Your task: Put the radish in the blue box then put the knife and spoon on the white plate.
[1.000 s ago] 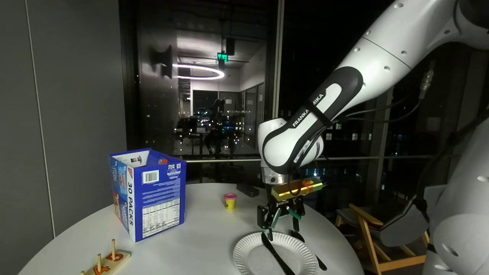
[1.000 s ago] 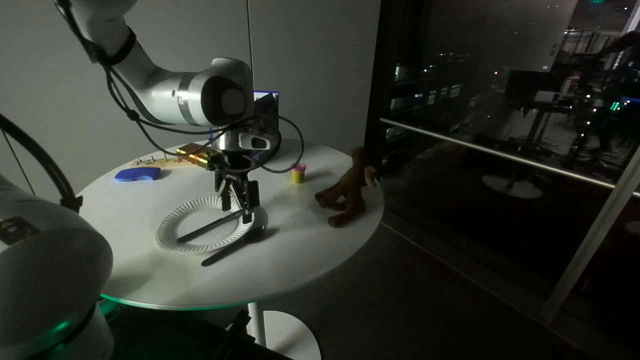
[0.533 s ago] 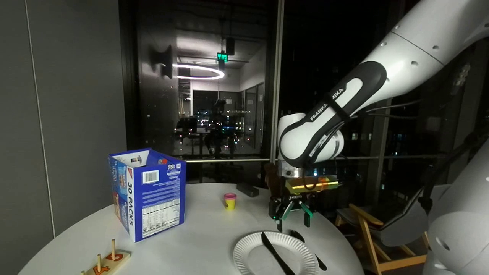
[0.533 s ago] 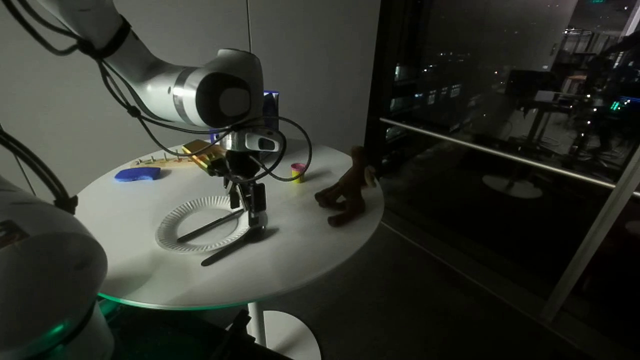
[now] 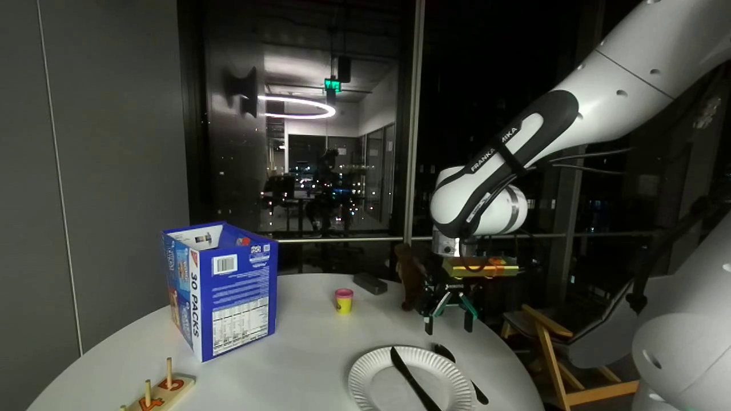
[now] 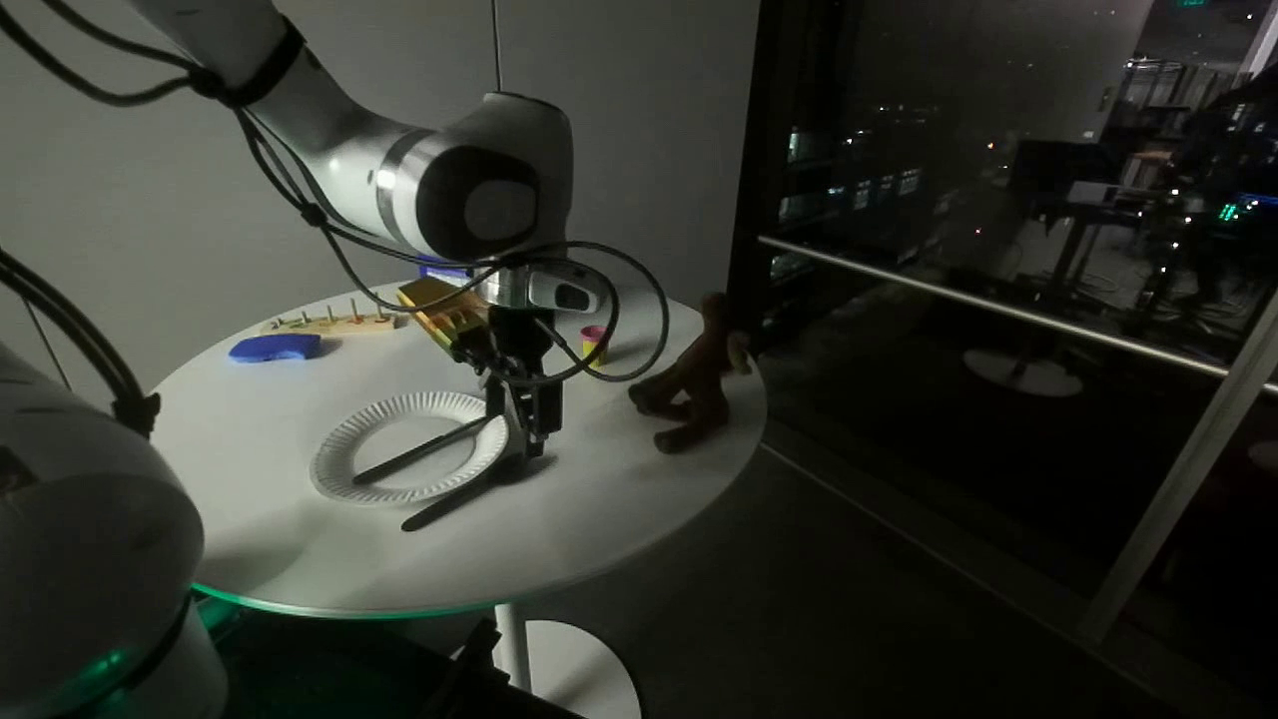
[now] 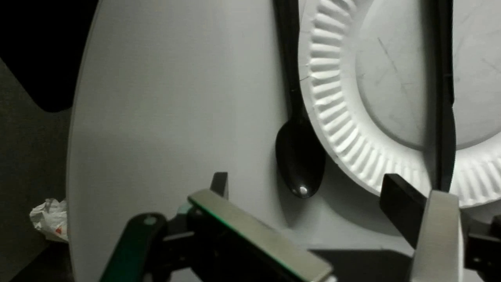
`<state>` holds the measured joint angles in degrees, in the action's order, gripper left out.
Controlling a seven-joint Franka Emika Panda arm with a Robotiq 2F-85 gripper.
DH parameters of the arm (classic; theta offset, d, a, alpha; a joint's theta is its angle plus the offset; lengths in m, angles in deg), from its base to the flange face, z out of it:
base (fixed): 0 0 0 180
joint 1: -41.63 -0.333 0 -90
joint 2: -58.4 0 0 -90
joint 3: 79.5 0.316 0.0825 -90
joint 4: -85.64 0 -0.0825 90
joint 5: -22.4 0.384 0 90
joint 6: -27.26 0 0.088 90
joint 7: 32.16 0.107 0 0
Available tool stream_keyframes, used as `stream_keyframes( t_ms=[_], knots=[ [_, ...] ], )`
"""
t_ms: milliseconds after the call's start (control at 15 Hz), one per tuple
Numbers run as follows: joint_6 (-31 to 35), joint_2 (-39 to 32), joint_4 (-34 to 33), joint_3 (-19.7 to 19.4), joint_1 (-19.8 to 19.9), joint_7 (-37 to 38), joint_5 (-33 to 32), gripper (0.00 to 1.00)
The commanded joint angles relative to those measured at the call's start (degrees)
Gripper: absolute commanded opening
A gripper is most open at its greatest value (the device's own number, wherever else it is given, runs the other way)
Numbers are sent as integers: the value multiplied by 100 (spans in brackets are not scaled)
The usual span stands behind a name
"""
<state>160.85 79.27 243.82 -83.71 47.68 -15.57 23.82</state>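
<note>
The white paper plate point(image 5: 365, 379) lies on the table, with its ribbed rim also in the wrist view point(image 7: 328, 70). The black knife point(image 5: 412, 378) lies across the plate, its end over the rim; it also shows in the wrist view point(image 7: 445, 98). The black spoon point(image 7: 299, 156) lies on the table beside the plate, its handle point(image 6: 449, 507) along the rim. My gripper point(image 5: 448, 325) is open and empty above the table near the spoon's bowl. In the wrist view the bowl shows between the fingertips. The blue box point(image 5: 245, 308) stands open-topped. The radish is hidden or out of view.
A yellow tub with a pink lid point(image 5: 344, 302) and a dark block point(image 5: 370, 283) stand farther back. A brown plush toy point(image 6: 699, 384) sits near the table's edge. A blue sponge-like object point(image 6: 275, 348) and a wooden peg board point(image 6: 329, 325) lie on the far side.
My open gripper has moved away from the knife's end and the plate's rim, up a little and towards the spoon's bowl. The plate, knife and spoon have not moved.
</note>
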Motion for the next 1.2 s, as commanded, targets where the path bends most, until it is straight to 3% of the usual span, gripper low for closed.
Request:
stream_keyframes(
  t_ms=[0,467,733,933,1133],
  knots=[
    [-9,-4,-7,-218,85,-529,281,100],
    [257,-452,6,-227,6,-892,471,100],
    [947,-673,6,-233,-56,-962,724,100],
    [1514,-850,5,-250,-231,-1116,1286,100],
    [1687,-1023,4,-144,-259,-879,1416,100]
  ],
)
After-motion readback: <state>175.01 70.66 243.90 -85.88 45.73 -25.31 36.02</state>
